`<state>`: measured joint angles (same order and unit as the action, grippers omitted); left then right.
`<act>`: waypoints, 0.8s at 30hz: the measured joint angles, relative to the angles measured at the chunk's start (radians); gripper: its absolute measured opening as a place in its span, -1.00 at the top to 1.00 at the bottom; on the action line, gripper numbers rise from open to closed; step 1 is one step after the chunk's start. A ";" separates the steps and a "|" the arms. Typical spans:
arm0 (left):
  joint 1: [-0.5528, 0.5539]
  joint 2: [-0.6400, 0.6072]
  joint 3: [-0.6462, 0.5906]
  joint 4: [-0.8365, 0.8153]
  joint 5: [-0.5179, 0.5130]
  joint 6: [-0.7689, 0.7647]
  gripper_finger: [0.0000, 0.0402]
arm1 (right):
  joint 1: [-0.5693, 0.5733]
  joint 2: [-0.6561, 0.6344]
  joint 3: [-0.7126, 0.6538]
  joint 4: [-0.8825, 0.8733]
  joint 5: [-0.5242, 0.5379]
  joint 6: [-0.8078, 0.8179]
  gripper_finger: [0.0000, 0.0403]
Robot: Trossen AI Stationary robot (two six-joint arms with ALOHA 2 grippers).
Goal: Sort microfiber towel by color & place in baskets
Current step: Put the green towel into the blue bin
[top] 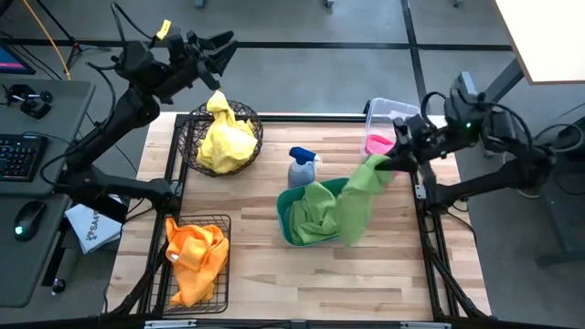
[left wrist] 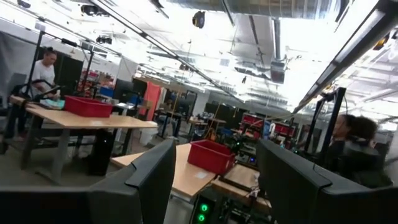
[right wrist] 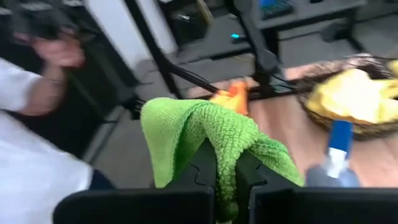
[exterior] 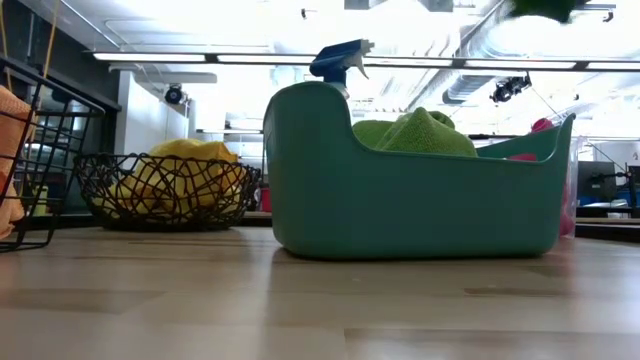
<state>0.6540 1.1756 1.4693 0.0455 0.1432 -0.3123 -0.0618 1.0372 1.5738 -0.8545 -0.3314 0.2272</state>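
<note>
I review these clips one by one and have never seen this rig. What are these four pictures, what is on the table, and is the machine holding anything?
Two robot arms work at a wooden table. One picture looks straight down, one looks level across the tabletop, and two come from cameras on the arms' wrists. The right gripper pinches a green towel that hangs over the teal tub, which already holds green cloth. The left gripper is raised and open behind the round basket of yellow towels. Orange towels fill the black wire basket, pink cloth lies in the clear bin, and a spray bottle stands mid-table.
</note>
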 joint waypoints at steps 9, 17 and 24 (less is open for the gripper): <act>0.000 0.034 0.000 0.031 0.009 -0.046 -0.04 | 0.037 0.147 -0.002 -0.053 0.168 -0.080 1.00; 0.000 0.015 0.000 0.032 0.063 -0.053 -0.04 | 0.036 0.277 -0.003 -0.167 -0.082 -0.022 1.00; 0.000 -0.027 0.000 0.034 0.063 -0.017 -0.04 | 0.036 0.258 -0.003 -0.140 -0.164 0.068 1.00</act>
<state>0.6540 1.1488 1.4693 0.0790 0.2062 -0.3292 -0.0254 1.2953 1.5711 -0.9948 -0.4956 0.2950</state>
